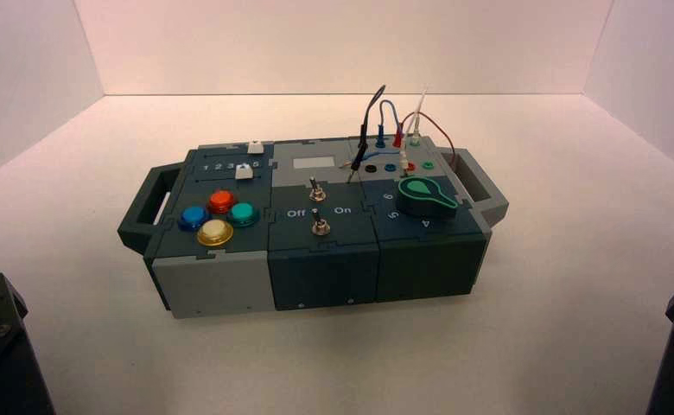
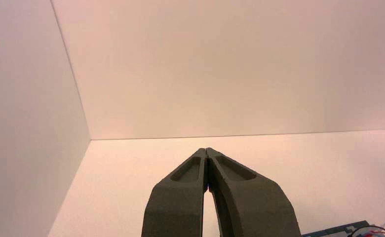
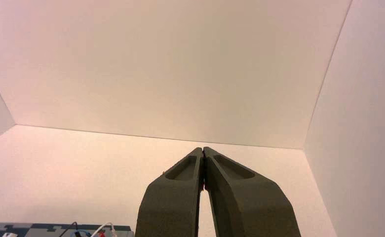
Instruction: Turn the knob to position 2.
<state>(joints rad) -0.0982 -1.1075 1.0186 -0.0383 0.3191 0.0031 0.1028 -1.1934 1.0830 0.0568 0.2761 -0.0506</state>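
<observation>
The knob [image 1: 424, 197] is a round dark-green dial with a bright green teardrop pointer, on the right end of the box [image 1: 316, 259] in the high view. Its pointer's narrow end aims toward the box's right side. White numerals ring it. My left gripper [image 2: 206, 149] is shut and empty, parked at the near left, far from the box. My right gripper [image 3: 202, 148] is shut and empty, parked at the near right. Neither wrist view shows the knob; each shows only a corner of the box.
The box also bears four round push-buttons [image 1: 219, 216] at its left, two white sliders [image 1: 245, 170], two metal toggle switches [image 1: 316, 207] marked Off and On, and plugged wires [image 1: 394, 130] at the back right. White walls enclose the table.
</observation>
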